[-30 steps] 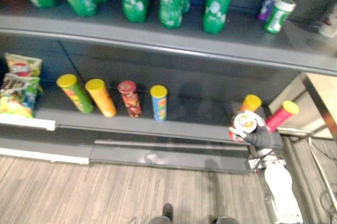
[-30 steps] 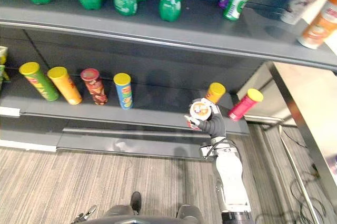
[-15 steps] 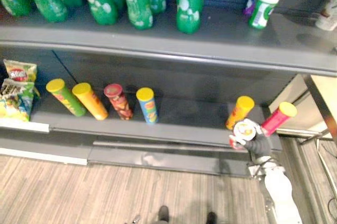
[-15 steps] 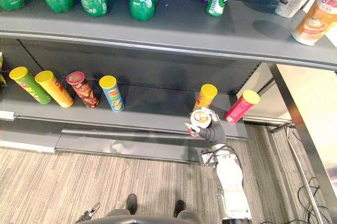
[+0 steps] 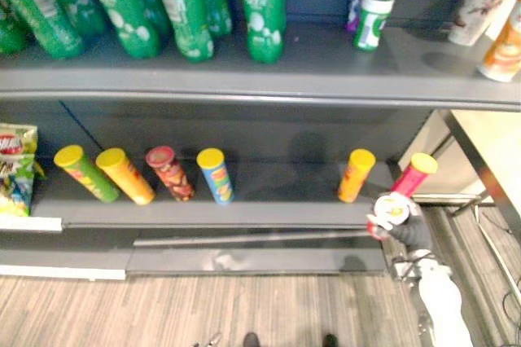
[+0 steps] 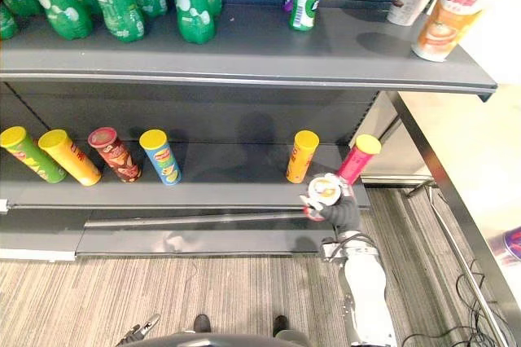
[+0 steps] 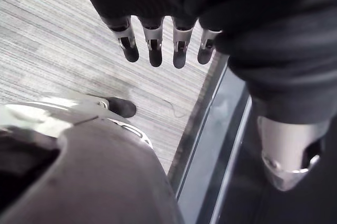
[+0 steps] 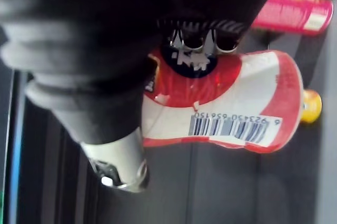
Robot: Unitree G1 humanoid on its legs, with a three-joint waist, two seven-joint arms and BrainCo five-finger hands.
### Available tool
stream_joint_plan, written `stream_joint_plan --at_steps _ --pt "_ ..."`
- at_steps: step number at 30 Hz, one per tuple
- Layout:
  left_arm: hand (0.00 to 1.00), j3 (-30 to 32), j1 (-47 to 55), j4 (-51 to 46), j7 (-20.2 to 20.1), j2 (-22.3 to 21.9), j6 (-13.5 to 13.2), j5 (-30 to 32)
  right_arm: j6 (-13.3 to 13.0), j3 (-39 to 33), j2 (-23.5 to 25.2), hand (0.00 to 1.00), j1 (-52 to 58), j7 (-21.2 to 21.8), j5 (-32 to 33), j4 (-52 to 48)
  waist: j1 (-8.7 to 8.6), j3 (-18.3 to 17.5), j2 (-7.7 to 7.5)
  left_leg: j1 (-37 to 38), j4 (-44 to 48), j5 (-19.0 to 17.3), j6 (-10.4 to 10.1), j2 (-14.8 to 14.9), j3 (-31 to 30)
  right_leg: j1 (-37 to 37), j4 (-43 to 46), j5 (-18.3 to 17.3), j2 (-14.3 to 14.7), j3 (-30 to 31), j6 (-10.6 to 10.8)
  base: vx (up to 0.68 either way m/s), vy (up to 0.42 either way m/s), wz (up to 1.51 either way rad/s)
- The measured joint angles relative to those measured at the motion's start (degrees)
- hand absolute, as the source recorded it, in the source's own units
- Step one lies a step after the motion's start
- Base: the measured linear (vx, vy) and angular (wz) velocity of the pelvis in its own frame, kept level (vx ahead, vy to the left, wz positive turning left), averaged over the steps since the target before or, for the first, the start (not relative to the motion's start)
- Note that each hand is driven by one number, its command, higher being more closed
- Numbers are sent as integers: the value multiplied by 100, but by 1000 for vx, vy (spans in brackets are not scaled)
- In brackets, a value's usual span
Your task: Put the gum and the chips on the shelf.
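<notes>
right hand (image 8: 100, 61), curled round red-white container (image 8: 237, 98)

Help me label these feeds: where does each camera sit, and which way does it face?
Left eye view: on the head, looking down at the shelf; right hand lower right.
Right eye view: beside it, same scene; both share the red-white container in that hand.
Left wrist view: on the left wrist, facing the floor past the left hand, fingers straight.
Right wrist view: facing that container, pink can beyond.
</notes>
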Motion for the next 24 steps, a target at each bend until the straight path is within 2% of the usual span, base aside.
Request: stream_joint_plan --at_steps 6,14,20,24 --pt "0 -74 -67 127 -15 23 -1 171 7 -909 -143 100 -452 -251 199 -289 -97 -34 77 76 1 -12 -4 17 230 -59 7 73 32 220 5 -17 3 -20" --pt "0 -191 -70 173 -79 24 3 175 12 -1712 -969 100 -1304 -526 590 -671 -138 -84 134 155 -5 2 14 39 347 -73 -3 147 66 386 -7 -32 -2 -11" --pt "0 -321 -37 174 -117 94 67 174 24 -1763 -1569 100 -2195 -616 834 -651 -151 -157 78 155 -10 52 41 39 325 -70 -5 167 65 370 7 -28 -1 1" --pt "0 -528 92 174 -130 198 117 173 38 -1305 -2007 100 -2996 -628 962 -327 -143 -269 -43 155 -11 72 44 39 314 -49 -40 203 63 357 6 -1 0 1"
